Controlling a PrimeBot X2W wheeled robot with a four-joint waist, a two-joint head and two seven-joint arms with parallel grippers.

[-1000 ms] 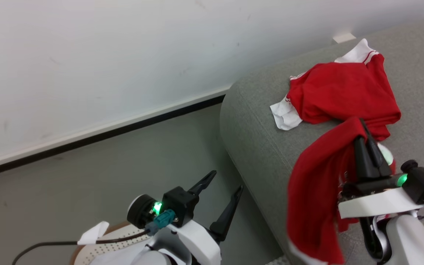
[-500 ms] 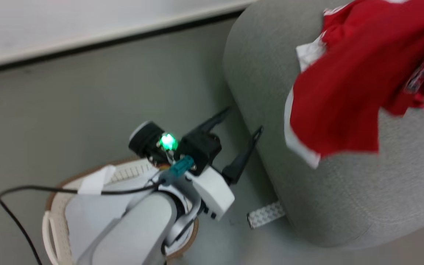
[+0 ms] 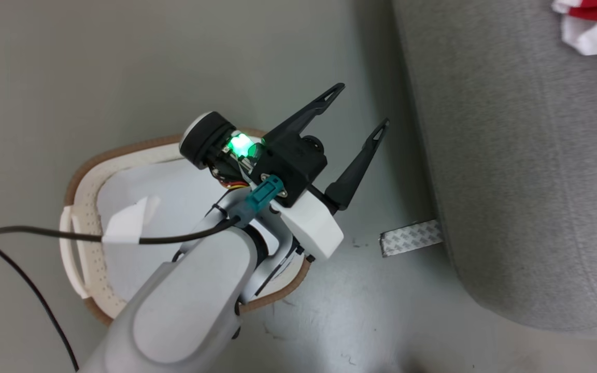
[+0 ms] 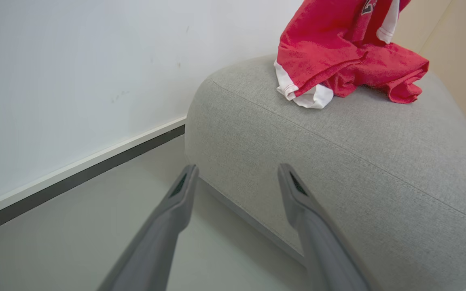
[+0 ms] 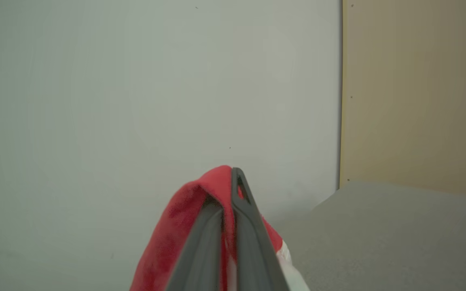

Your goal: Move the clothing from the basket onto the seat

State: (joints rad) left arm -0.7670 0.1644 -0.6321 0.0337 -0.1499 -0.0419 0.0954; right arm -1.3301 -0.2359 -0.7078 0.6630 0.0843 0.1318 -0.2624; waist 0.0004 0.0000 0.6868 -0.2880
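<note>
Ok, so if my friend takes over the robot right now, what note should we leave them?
Left gripper: open, holding nothing, over the floor between the basket and the seat.
Right gripper: shut on a red garment, held up above the seat.
Done: a second red garment lies on the seat.
Basket: pale liner visible, no red where the left arm leaves it uncovered.
Left to do: release the held garment onto the seat, then check the hidden part of the basket.
</note>
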